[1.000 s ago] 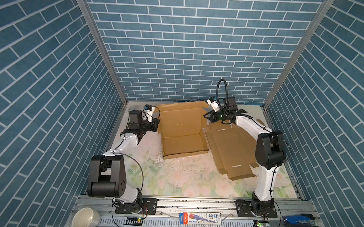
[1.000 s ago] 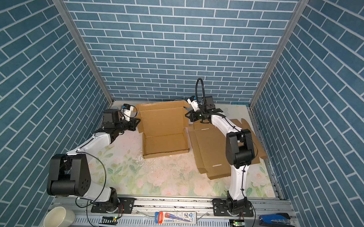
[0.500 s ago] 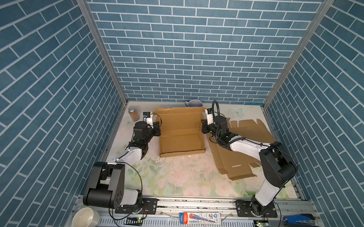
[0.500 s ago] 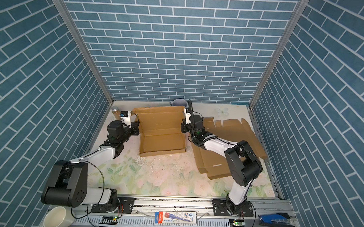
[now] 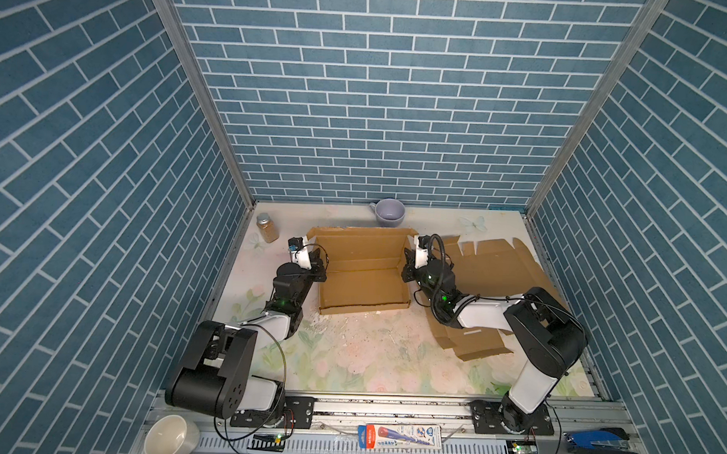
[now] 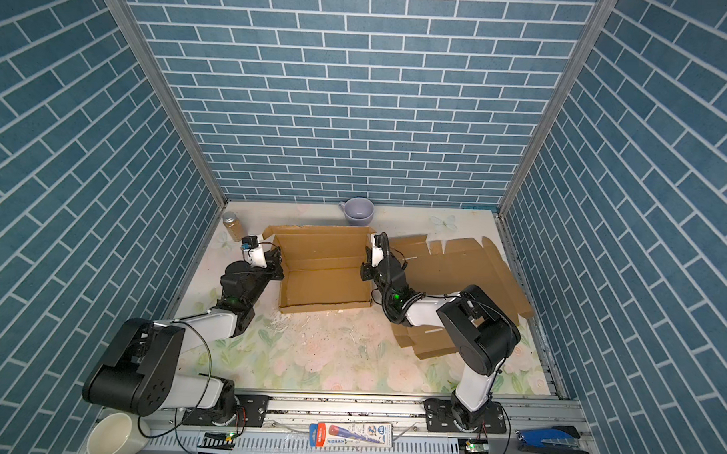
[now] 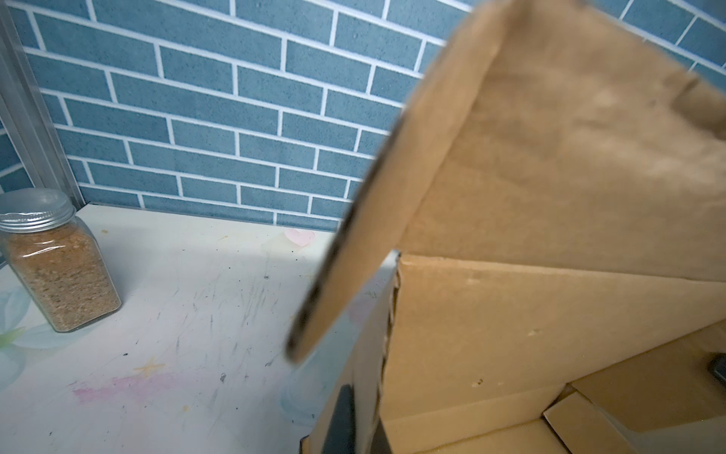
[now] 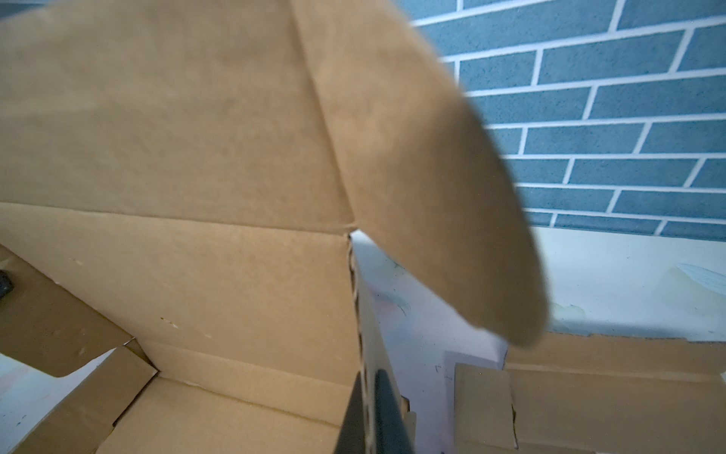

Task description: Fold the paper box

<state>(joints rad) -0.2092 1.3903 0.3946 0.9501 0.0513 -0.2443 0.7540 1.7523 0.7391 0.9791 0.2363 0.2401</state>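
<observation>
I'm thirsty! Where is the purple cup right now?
In both top views the purple cup stands at the back by the brick wall, just behind the open paper box, near the middle.

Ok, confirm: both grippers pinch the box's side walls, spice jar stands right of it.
Wrong side: the spice jar stands left of the paper box, as both top views show. Left gripper and right gripper do pinch its walls.
</observation>
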